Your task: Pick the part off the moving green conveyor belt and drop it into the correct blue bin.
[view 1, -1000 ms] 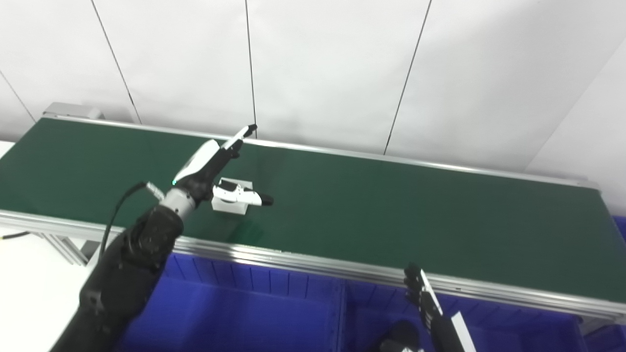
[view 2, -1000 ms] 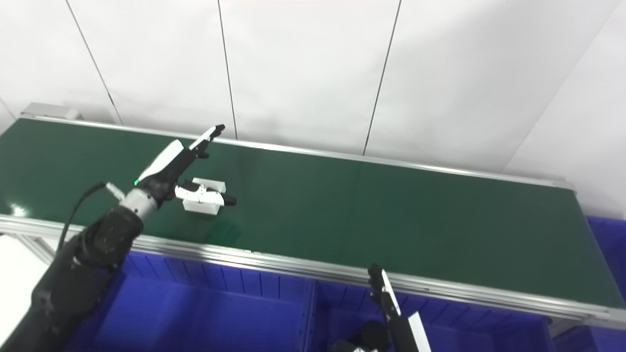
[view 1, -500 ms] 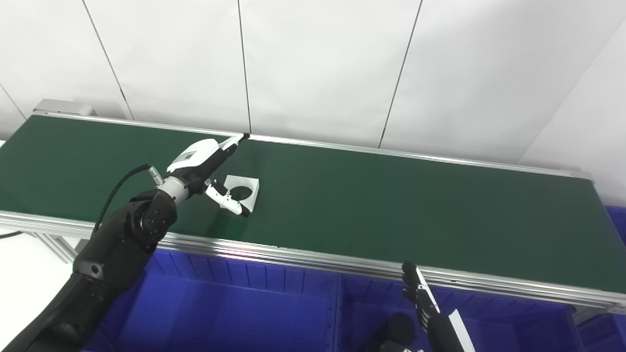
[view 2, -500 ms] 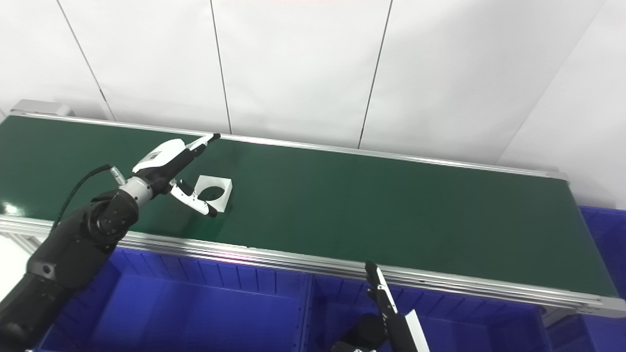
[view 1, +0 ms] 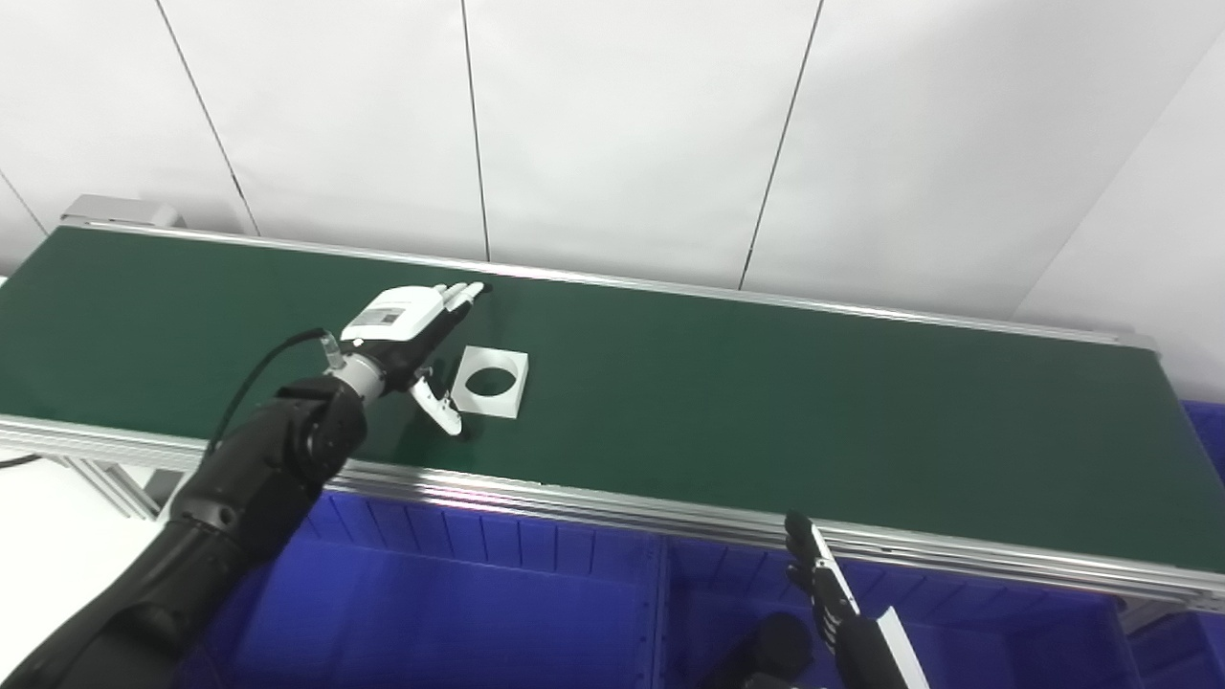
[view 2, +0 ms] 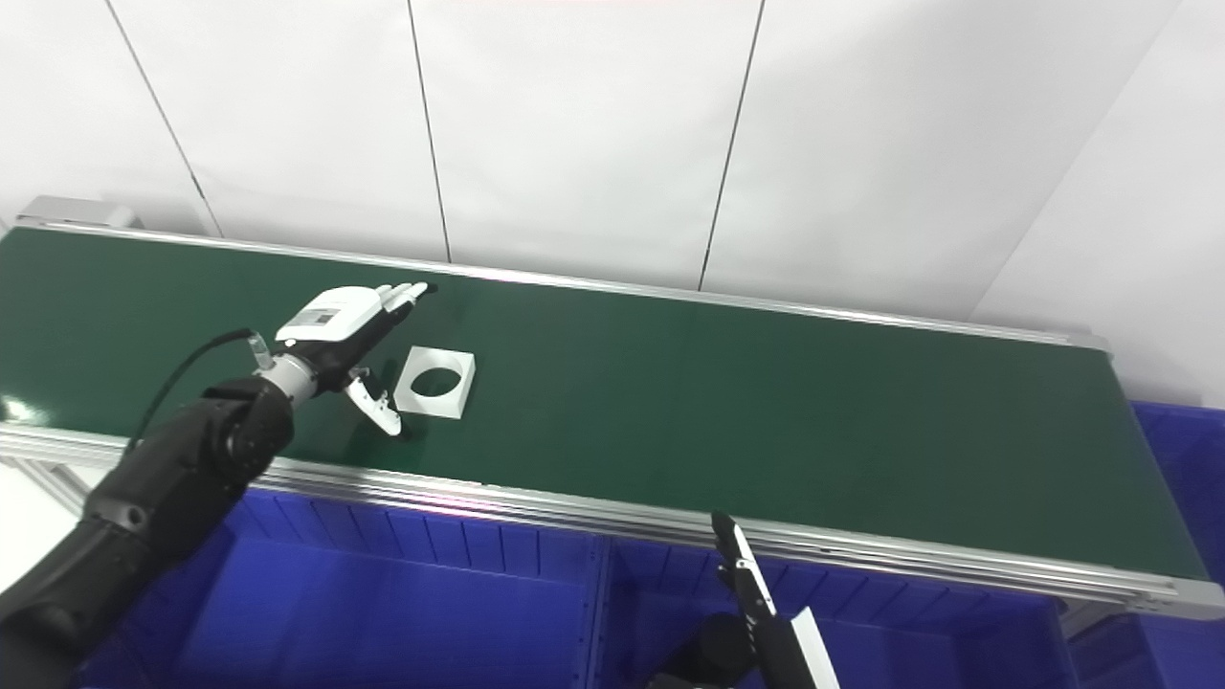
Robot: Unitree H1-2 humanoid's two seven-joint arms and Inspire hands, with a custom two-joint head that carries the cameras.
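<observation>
A flat white square part with a round hole [view 1: 491, 382] lies on the green conveyor belt [view 1: 766, 411], left of middle; it also shows in the right eye view [view 2: 436, 382]. My left hand [view 1: 413, 330] is open, palm down, just left of the part, its fingers stretched toward the belt's far edge and its thumb pointing down at the belt beside the part's near left corner. It holds nothing. My right hand [view 1: 825, 595] is low in front of the belt's near rail, over the blue bins, fingers straight and empty.
Blue bins [view 1: 498, 612] stand in a row below the belt's near aluminium rail [view 1: 670, 512], with a divider between them [view 1: 658, 612]. A further blue bin edge [view 2: 1177, 450] shows at the right end. White wall panels stand behind the belt.
The part has travelled right along the belt and now lies clear of my left hand. The left hand has lowered and turned palm down, its thumb swinging off the part to its left.
</observation>
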